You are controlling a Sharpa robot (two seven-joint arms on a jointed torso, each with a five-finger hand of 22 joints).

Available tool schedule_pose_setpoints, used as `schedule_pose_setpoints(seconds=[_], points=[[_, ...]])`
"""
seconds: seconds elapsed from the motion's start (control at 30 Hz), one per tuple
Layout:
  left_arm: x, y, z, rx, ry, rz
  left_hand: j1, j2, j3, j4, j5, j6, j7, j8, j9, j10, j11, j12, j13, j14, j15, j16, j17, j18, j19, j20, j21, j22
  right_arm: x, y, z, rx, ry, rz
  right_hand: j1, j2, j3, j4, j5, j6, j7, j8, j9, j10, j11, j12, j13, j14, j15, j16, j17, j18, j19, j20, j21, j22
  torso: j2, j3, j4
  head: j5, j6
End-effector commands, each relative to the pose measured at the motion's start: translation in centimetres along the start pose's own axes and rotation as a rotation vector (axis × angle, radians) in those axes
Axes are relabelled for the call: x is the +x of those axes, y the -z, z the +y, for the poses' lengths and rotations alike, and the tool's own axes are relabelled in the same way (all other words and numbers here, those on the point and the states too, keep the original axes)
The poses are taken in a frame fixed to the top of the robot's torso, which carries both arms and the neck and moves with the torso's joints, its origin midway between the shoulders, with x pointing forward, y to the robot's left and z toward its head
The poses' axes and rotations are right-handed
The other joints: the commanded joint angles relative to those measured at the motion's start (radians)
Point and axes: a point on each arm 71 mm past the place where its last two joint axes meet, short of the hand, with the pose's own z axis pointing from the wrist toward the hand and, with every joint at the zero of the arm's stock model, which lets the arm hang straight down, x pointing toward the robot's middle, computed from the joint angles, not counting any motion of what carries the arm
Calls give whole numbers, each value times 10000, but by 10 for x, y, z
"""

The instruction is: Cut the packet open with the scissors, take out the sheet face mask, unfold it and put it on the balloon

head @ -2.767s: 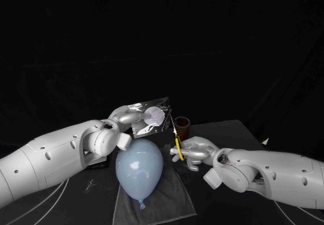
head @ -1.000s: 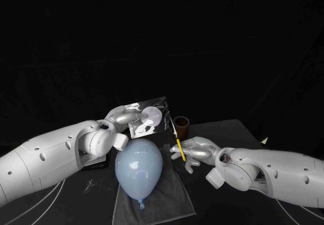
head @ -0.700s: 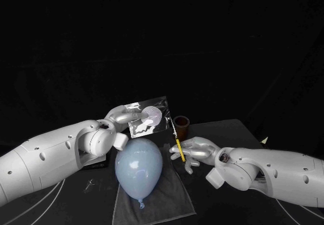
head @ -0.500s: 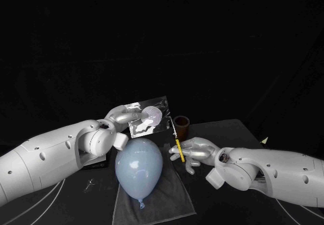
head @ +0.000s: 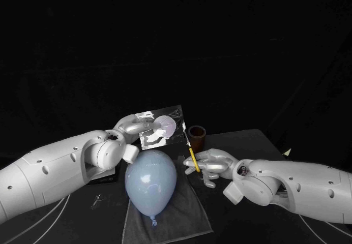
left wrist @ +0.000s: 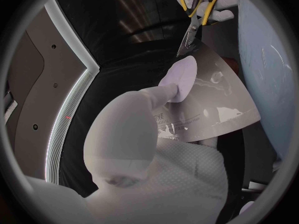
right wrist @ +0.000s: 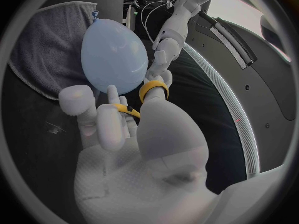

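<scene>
**A:** Where is the packet (head: pixel 163 127) to be found?

**B:** It is held up off the bench (head: pixel 253 140), left of centre. It is pinched along its left side by the left hand (head: pixel 138 125), with its shiny face turned toward the near side.

**A:** And what is held by the right hand (head: pixel 209 163)?

**B:** The scissors (head: pixel 192 152) are gripped there. In the right wrist view, fingers are seen passed through the yellow handle loops. The blades are pointed up and away, toward the packet's lower right edge. In the left wrist view the blade tips are seen right at that edge. How far the blades are parted cannot be told.

**A:** How is the balloon (head: pixel 151 175) placed?

**B:** It is laid on a grey cloth (head: pixel 187 206) on the near part of the bench, between the two arms and just below the packet. Its knot is turned to the near side.

**A:** Is anything else noted?

**B:** A brown cylinder (head: pixel 197 133) is stood upright on the bench, beyond the right hand and just right of the packet.
</scene>
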Motion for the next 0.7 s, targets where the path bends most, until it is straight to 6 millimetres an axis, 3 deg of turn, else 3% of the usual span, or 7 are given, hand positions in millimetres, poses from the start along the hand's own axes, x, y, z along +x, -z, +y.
schedule_pose_setpoints(seconds=[0.03,0.3,0.47,0.7], points=[[3,0,-2,182,39,285,-15,108,38,-12,69,61,-3,33,1552,30,-5,-21,9,7,-51,-63,16,114,60,24,64,6,0,-1,1,19,-62,-30,5,-91,50,61,-32,-269,761,203,99,54,-12,68,16,76,15,62,22,-60,15,23,21,-9,1,1,-12,14,-13],[4,0,-2,194,47,369,-21,113,40,-18,68,58,-2,31,1565,28,-5,-21,9,6,-50,-66,21,114,57,25,64,6,0,-3,3,-102,-170,-71,97,85,35,97,-34,-59,655,723,270,173,-100,210,26,77,-51,48,-21,-54,5,-23,50,-18,1,1,-2,-13,-17],[4,0,-2,193,46,361,-21,113,40,-18,68,58,-2,31,1565,28,-5,-21,9,6,-50,-66,21,114,57,25,64,6,-1,-3,4,-208,-195,-94,145,142,10,73,-34,5,630,823,284,186,-119,228,22,68,-68,31,-61,-50,-8,-38,31,-41,-2,0,-6,-10,-21],[3,1,-2,192,43,338,-26,117,41,-22,68,56,-1,30,1575,27,-4,-21,9,5,-49,-69,24,114,56,26,63,5,-1,-3,5,-347,-189,-99,422,416,-66,-122,-36,479,493,1126,249,377,-235,325,21,83,-158,14,-69,-59,8,-104,102,-7,-4,-2,-17,-12,-19]])
